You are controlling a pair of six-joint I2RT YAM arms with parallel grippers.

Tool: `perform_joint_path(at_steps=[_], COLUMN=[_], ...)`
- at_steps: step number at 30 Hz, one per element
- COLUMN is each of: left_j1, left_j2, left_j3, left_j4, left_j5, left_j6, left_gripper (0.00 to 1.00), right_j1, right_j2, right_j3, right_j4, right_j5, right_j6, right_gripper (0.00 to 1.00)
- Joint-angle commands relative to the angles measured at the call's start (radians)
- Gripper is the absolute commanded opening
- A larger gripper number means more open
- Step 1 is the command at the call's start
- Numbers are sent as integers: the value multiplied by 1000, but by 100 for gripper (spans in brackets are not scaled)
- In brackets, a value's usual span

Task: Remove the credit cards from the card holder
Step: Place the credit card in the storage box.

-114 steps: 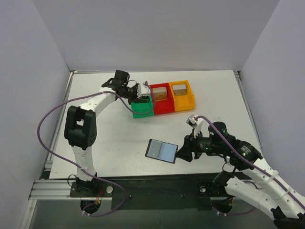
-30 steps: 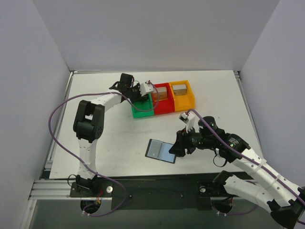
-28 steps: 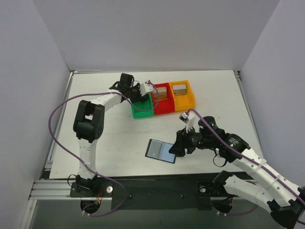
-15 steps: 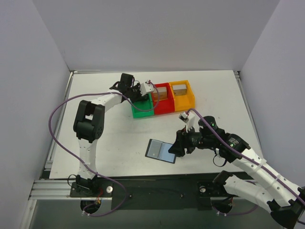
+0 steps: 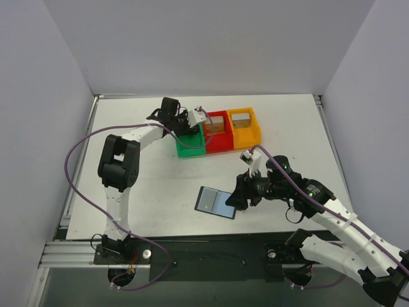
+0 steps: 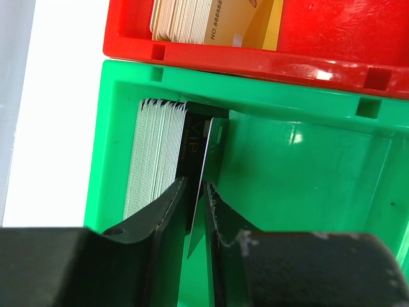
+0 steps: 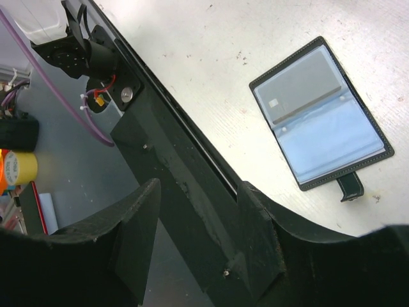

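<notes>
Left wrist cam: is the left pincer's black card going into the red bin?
No: the left pincer has let go of the black card inside the green bin, beside a stack of white cards.

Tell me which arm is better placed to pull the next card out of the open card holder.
Probably the right. The right gripper hovers open at the card holder, while the left gripper is over the green bin, open around a black card.

Bright even light, soft shadows; glossy bin glare, near tools blurred
</notes>
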Motion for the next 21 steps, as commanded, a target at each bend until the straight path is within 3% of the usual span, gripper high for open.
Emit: perform_joint_path(at_steps=[1, 15, 21], left_j1=[1, 1, -76], left_j2=[-79, -105, -303], left_j3=[41, 67, -38], left_j4=[62, 112, 173], left_j5=[-14, -75, -236], left_j6=[-6, -26, -120], left_gripper=[27, 28, 28], right_j1=[1, 1, 1], right_j2=[4, 2, 11], right_j3=[-5, -9, -13], right_j4=[32, 34, 34], right_j5=[-23, -25, 4], right_j6=[9, 11, 7], right_gripper=[47, 47, 47])
